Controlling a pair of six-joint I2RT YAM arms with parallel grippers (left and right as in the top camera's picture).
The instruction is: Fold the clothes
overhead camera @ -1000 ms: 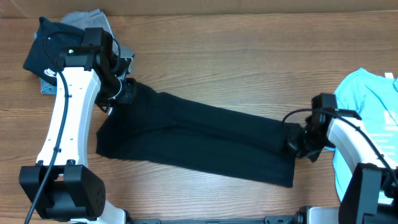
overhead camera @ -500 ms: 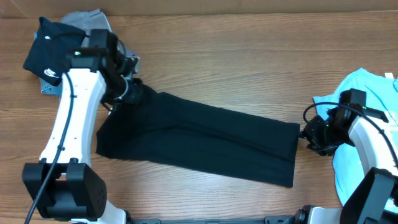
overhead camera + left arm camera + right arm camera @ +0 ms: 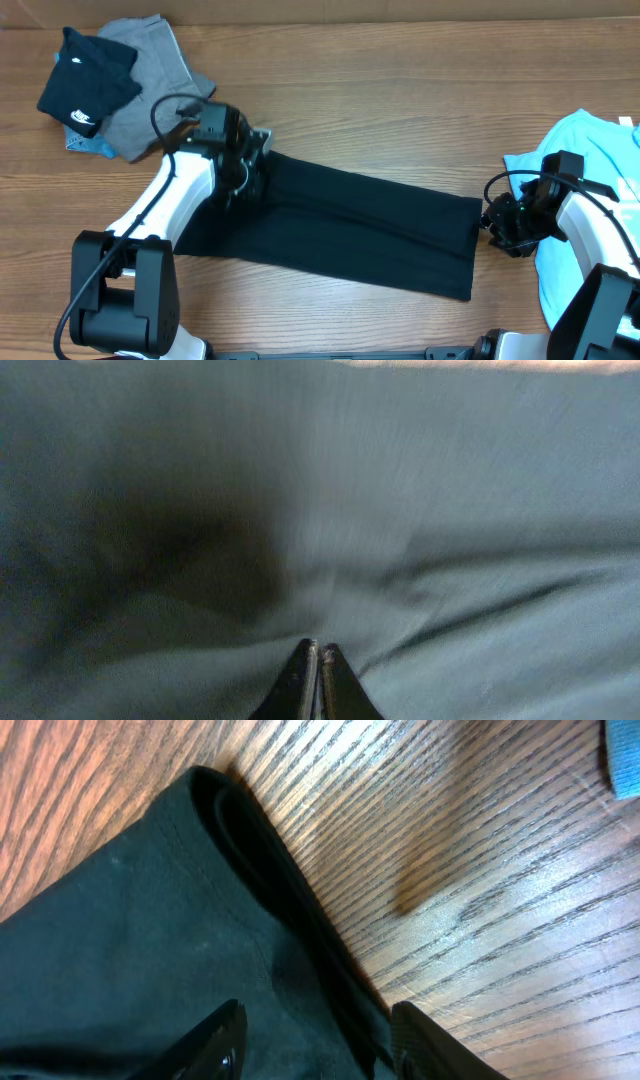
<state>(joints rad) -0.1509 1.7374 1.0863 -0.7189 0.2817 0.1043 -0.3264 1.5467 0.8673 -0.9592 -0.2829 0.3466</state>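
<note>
The black T-shirt (image 3: pixel 370 230) lies folded into a long band slanting across the table. My left gripper (image 3: pixel 250 168) is over its upper left end. In the left wrist view the jaws (image 3: pixel 320 652) are shut, with creases in the black fabric (image 3: pixel 450 490) running to their tips. My right gripper (image 3: pixel 497 222) is at the shirt's right end. In the right wrist view its jaws (image 3: pixel 320 1040) are open and straddle the shirt's thick folded edge (image 3: pixel 250 850), low over the wood.
A pile at the back left holds a small black garment with a white swoosh (image 3: pixel 85 80), a grey garment (image 3: pixel 150 60) and a bit of light blue cloth (image 3: pixel 80 145). A turquoise shirt (image 3: pixel 590 170) lies at the right edge, under my right arm.
My left gripper moved right and down from the shirt's far left corner, and that corner went with it. My right gripper came off the shirt's right end and opened.
</note>
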